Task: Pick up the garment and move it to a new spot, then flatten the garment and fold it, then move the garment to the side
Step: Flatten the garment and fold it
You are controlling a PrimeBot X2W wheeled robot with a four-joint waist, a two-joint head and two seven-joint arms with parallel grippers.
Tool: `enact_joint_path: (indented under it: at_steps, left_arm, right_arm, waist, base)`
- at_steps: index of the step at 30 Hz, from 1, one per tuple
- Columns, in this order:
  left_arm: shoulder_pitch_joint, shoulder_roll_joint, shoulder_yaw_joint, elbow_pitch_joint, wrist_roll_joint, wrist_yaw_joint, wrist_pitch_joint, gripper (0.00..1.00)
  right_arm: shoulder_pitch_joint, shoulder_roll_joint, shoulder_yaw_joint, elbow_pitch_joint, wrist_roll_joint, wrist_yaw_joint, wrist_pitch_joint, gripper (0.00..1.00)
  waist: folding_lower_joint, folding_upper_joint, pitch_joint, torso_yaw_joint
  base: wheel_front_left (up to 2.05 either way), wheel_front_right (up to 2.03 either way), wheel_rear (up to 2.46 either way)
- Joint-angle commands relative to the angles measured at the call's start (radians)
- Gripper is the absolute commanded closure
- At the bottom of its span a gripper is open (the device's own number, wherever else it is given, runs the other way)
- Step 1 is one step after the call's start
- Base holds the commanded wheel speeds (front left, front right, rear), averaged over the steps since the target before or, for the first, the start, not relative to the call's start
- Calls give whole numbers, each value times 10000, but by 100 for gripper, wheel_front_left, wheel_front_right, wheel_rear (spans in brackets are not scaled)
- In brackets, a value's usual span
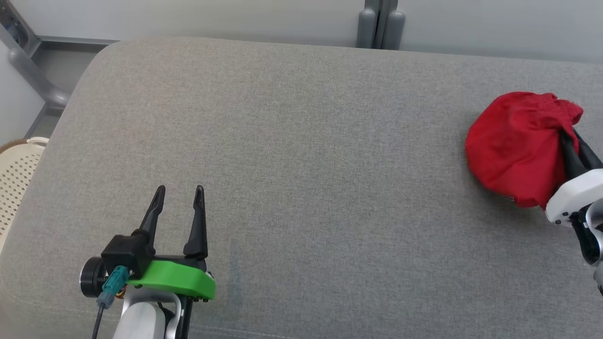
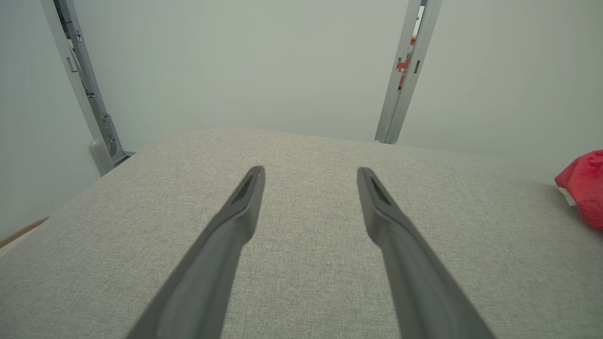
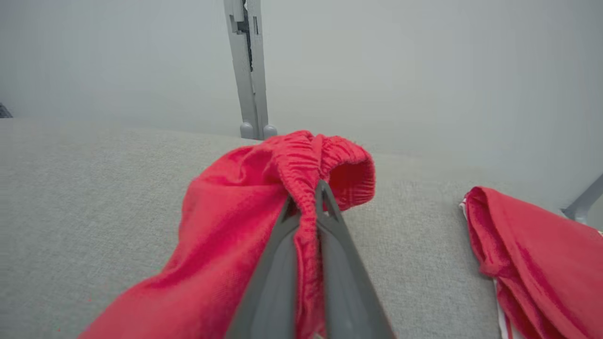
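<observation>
Garment (image 1: 513, 141) hangs clamped in right end effector (image 3: 308, 197); left end effector (image 1: 180, 189) stands apart.

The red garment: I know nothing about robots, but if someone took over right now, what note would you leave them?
Right gripper: shut on the red garment, pinching its elastic waistband, at the right end of the grey cushion.
Left gripper: open and empty, over bare cushion at the near left.
A second red cloth lies apart from it, to its right in the right wrist view.
Done: garment gripped.
Left: carry it to a new spot, flatten, fold, move aside.
</observation>
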Motion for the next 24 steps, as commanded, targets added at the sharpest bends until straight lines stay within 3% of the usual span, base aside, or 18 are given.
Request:
enact_joint_path:
  at_steps: [1,12,24]
  left_arm:
    - [189,10,46,29,-38,-4,-23,0]
    - [382,11,-136,53,-224,-12,-23,0]
    - [327,11,-390,16,-438,131,-23,0]
  right_arm:
    - [98,25,50,-339,-178,-17,-42,100]
    - [505,1078,1331,-2378,-850,-17,1035,100]
    - [951,2761,3527,-1785,-846,-17,1062,100]
  waist:
    - [0,-1,-150,-50]
    - [0,-1,-329,365]
    - [0,-1,-80,806]
  base:
    - [0,0,0]
    - [0,0,0]
    - [0,0,0]
